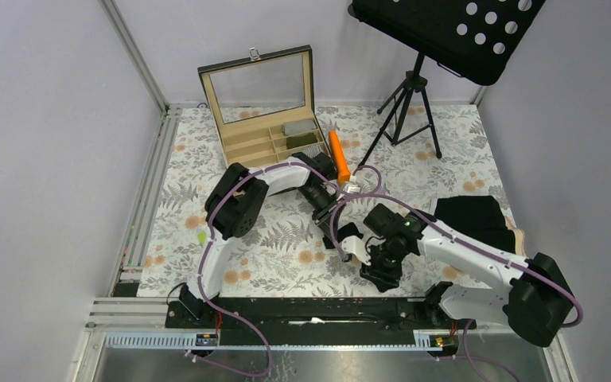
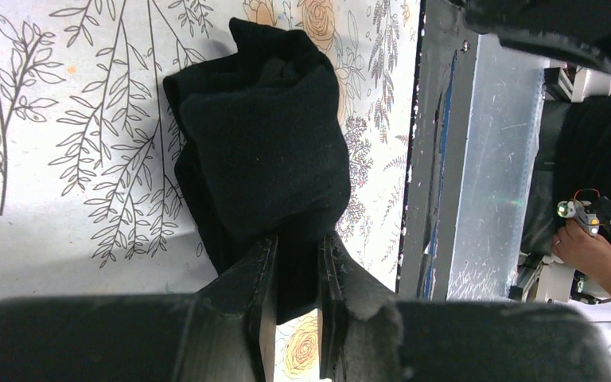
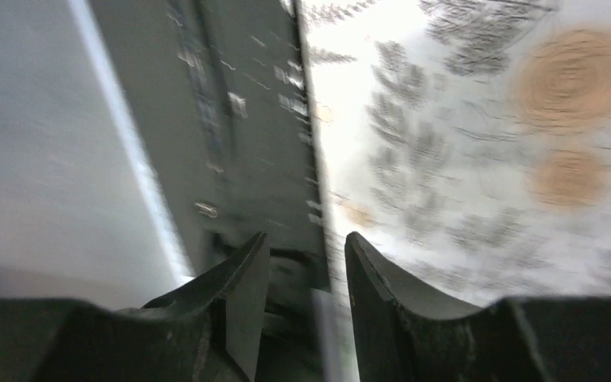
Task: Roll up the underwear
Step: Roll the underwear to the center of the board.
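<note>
Though bunched, black underwear (image 2: pixel 262 151) within left gripper (image 2: pixel 297 247)

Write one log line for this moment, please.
left gripper: shut on black underwear | right gripper: open, empty | black cloth pile: table's right side

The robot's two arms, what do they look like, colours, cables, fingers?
Both the left arm and right arm have white link shells between bulky black joint housings, with purple cables looped along them. A small green light glows near the right wrist. The left gripper and right gripper each carry two matte black fingers that taper to blunt tips.
</note>
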{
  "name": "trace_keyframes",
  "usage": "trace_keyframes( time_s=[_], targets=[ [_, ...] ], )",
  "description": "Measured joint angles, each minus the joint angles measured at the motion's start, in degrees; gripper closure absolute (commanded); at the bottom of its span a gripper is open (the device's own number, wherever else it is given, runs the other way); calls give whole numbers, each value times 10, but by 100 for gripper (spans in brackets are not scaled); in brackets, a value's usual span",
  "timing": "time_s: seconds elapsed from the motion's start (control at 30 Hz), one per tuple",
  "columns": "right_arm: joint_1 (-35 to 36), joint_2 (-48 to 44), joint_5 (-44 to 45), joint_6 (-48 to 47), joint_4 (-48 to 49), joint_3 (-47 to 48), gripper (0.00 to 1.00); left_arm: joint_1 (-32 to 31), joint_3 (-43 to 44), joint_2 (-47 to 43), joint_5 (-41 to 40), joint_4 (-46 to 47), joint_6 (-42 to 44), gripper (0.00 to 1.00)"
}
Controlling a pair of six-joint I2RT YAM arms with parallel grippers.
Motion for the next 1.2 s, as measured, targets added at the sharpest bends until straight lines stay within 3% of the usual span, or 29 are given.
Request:
trace_keyframes(
  time_s=[0.07,0.2,0.33,0.57,0.9,1.2],
  targets=[
    [2,-16,46,-63,34,-1,31,0,2,2,1,-3,0,100],
    [4,-29,154,-147,365,-1,31,1,3,2,2,-3,-2,100],
    [4,-49,186,-185,478,15,30,1,3,3,4,-3,-2,100],
    [4,-58,148,-236,470,9,29,4,8,10,12,-11,-6,100],
    [4,18,77,-272,380,28,32,7,10,13,17,-15,-6,100],
    [-9,55,65,-282,339,45,35,7,10,14,18,-16,-6,100]
  ],
)
